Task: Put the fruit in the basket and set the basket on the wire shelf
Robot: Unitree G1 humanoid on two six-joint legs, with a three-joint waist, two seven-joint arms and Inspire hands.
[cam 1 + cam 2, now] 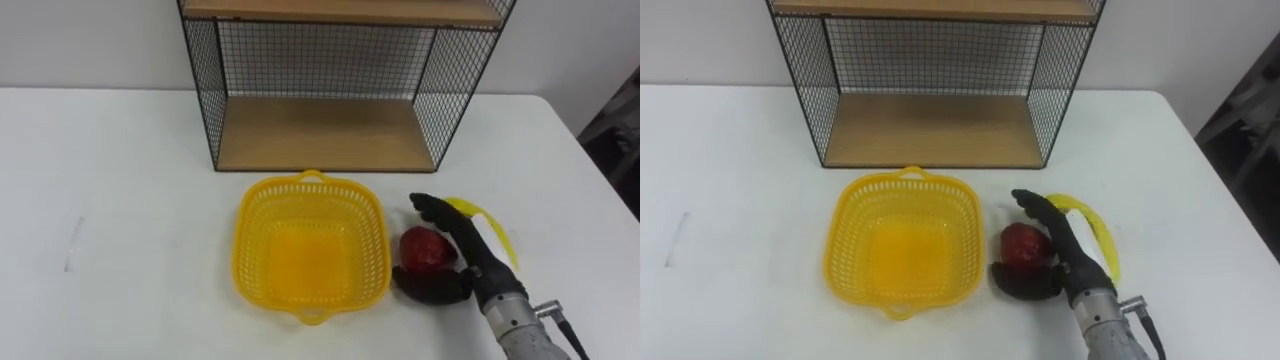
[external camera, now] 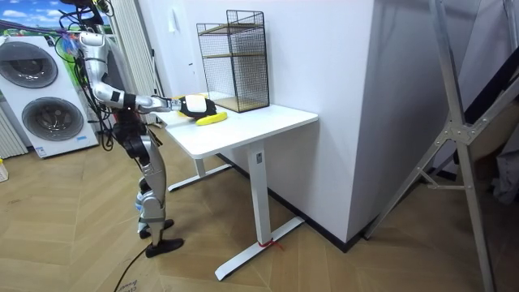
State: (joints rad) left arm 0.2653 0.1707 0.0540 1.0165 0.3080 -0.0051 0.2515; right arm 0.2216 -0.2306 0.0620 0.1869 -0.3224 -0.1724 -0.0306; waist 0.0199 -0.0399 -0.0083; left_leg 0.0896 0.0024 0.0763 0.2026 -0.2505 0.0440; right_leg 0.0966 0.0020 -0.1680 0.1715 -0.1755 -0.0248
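Observation:
An empty yellow plastic basket (image 1: 300, 255) sits on the white table (image 1: 110, 200), just in front of the wire shelf (image 1: 320, 130). Right of the basket lies a red fruit (image 1: 424, 250). My right hand (image 1: 478, 262) comes in from the lower right, its fingers arched over the fruit's far side and its thumb curled under the near side. A yellow banana (image 1: 490, 225) lies on the table behind the hand, partly hidden by it. The room view has me standing at the table's end with one arm stretched over it.
The wire shelf (image 2: 235, 61) has a wooden bottom board, an open front and a second board above. The table's right edge runs well away from the banana. Washing machines (image 2: 36, 97) stand behind me in the room view.

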